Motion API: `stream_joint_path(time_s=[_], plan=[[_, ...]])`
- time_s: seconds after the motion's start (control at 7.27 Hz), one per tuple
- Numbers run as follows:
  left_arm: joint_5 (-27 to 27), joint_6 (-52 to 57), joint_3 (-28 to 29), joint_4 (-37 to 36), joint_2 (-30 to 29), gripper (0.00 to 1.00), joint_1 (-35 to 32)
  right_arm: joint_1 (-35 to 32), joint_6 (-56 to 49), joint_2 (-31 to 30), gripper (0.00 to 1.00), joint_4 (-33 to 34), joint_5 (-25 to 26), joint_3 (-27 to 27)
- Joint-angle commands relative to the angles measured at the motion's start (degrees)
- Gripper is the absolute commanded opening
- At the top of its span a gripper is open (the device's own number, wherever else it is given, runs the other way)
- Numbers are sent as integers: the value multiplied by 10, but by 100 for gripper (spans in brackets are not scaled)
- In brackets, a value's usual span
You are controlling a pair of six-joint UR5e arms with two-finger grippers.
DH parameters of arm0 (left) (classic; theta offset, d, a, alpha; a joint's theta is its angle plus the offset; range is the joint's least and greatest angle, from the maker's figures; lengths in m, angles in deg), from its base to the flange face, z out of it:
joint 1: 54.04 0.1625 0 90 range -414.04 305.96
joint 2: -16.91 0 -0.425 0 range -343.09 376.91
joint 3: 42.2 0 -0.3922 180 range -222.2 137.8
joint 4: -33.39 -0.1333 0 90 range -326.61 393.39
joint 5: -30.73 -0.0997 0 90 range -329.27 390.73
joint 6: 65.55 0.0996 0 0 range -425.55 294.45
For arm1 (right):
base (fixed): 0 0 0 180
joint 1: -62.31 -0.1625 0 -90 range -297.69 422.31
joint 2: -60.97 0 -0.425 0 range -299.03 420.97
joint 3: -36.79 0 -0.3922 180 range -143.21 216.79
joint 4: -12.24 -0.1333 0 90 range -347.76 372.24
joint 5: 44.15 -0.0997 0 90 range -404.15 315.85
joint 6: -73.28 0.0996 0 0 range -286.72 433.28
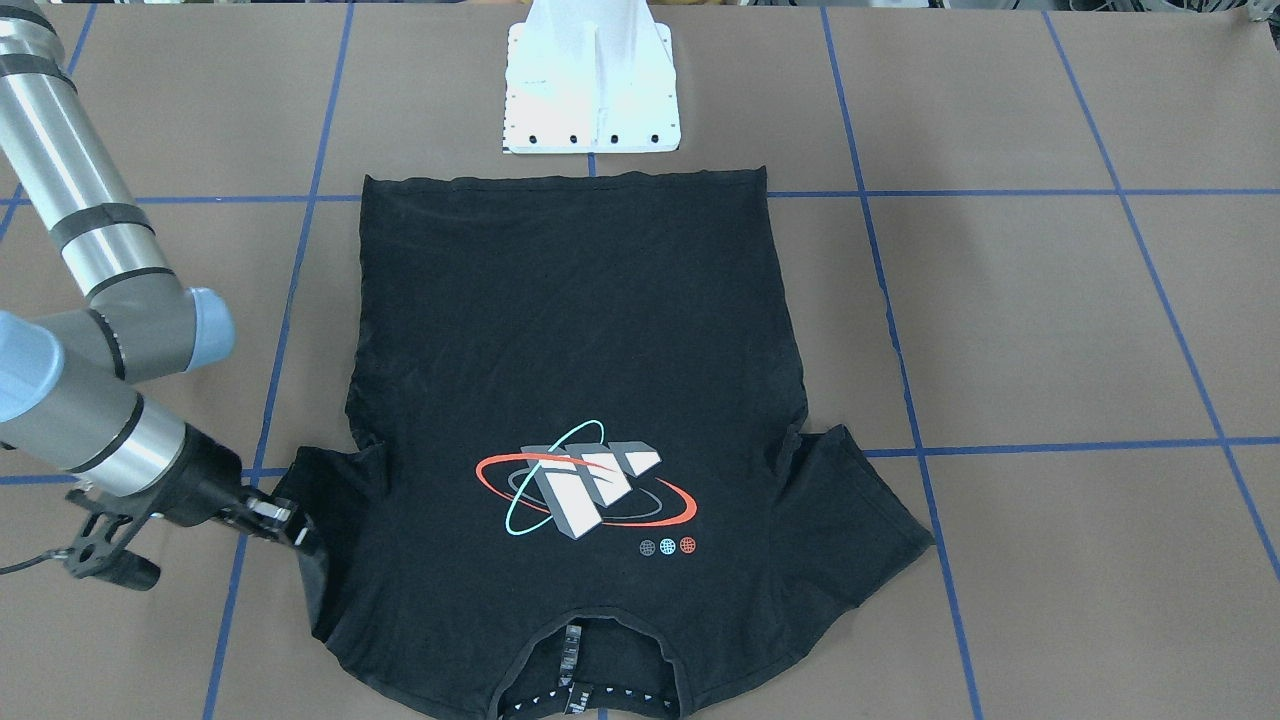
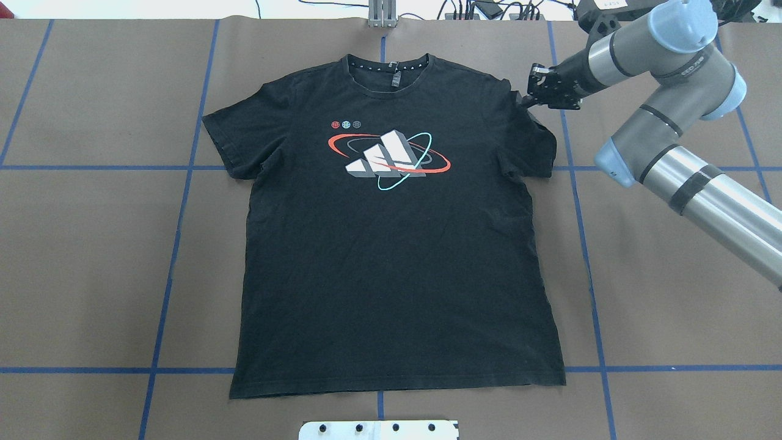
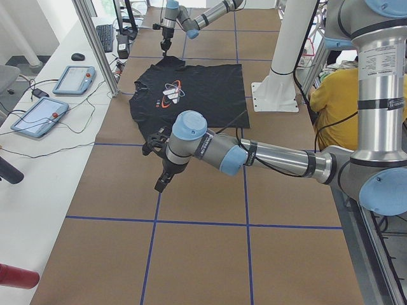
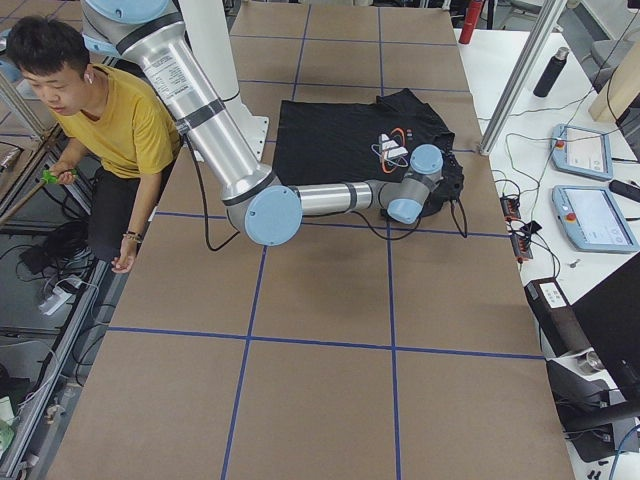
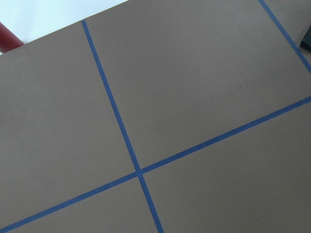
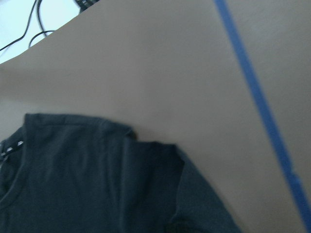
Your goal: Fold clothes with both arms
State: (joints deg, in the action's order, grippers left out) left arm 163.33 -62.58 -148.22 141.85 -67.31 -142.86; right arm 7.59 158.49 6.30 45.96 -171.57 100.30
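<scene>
The black T-shirt (image 2: 391, 256) lies flat, face up, on the brown table; its logo (image 2: 389, 156) faces up and its collar is on the far side from the robot base. It also shows in the front-facing view (image 1: 570, 330) and the right wrist view (image 6: 97, 184). My right gripper (image 2: 523, 99) is at the outer edge of the shirt's shoulder and sleeve on my right side, low over the cloth (image 1: 305, 538); its fingers look closed together. My left gripper (image 3: 161, 183) hangs over bare table well off the shirt; I cannot tell whether it is open or shut.
The white pedestal base (image 1: 592, 90) stands just past the shirt's hem. Blue tape lines (image 5: 138, 172) grid the brown table. An operator in yellow (image 4: 110, 120) sits beside the robot. Tablets (image 4: 595, 215) and cables lie on the white side bench.
</scene>
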Motion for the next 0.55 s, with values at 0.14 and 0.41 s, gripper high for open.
stream_joint_path(time_s=[0.14,0.41], plan=[[0,-2,-9,0,-1,100,0,66,41,82,0,97,85,7],[-2,-2,-8,0,0,100,0,72,35,97,0,107,104,-21]])
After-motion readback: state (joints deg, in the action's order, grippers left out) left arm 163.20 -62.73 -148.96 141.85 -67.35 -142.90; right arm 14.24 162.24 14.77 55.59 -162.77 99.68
